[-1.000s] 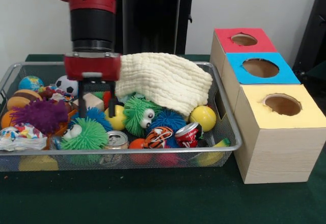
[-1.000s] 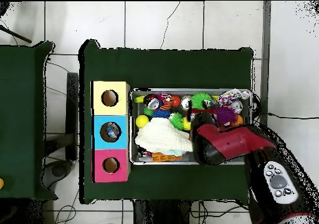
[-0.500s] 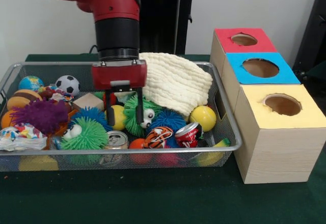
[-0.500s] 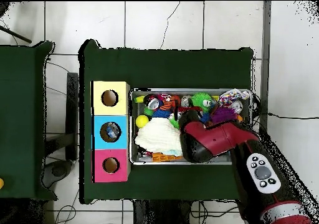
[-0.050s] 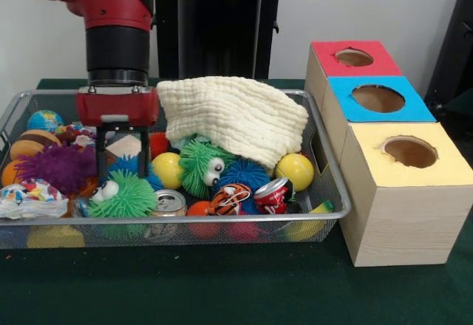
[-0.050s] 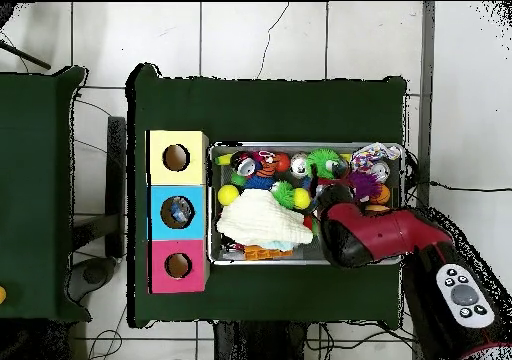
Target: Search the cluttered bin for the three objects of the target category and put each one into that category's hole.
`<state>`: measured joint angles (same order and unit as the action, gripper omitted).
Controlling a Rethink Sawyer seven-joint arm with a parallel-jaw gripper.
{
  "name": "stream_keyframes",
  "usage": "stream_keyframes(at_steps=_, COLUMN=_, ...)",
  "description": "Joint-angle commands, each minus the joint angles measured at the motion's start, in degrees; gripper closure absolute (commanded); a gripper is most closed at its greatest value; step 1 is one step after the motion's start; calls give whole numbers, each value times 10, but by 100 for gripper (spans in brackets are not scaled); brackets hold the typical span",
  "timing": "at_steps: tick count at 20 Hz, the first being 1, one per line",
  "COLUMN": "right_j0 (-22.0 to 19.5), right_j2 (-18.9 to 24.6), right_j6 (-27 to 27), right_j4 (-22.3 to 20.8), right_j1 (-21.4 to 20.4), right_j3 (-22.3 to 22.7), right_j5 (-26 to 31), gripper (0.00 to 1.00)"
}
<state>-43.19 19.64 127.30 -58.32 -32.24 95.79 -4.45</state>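
Red gripper [image 5: 122, 156] hanging over wire bin [image 5: 222, 218], fingers [image 5: 100, 164] open and empty, straddling blue fuzzy toy [image 5: 126, 194], cream cloth [image 5: 233, 118] beside, three boxes [image 5: 384, 155] nearby

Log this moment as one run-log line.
phase: searching bin | hand: open, empty, above wooden block | cloth: draped over toys | boxes: beside bin
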Motion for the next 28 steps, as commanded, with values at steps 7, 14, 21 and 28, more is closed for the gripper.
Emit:
stream_keyframes(at_steps=7, right_j0=-4, right_j2=14, right_j6=-15, right_j4=-40, right_j1=86, right_j3=-42, right_j5=20, gripper=0)
stream_keyframes(at_steps=14, right_j0=23, right_j2=-33, right_j6=-4, right_j4=-41, right_j1=126, right_j3=-77, right_j5=-20, gripper=0)
stream_keyframes(at_steps=21, right_j0=-16, right_j2=2, right_j6=-17, right_j4=-54, right_j1=153, right_j3=-89, right_j5=2, gripper=0)
stream_keyframes(at_steps=28, right_j0=-37, right_j2=17, right_j6=-27, right_j4=-71, right_j1=160, right_j3=-97, right_j5=8, gripper=0)
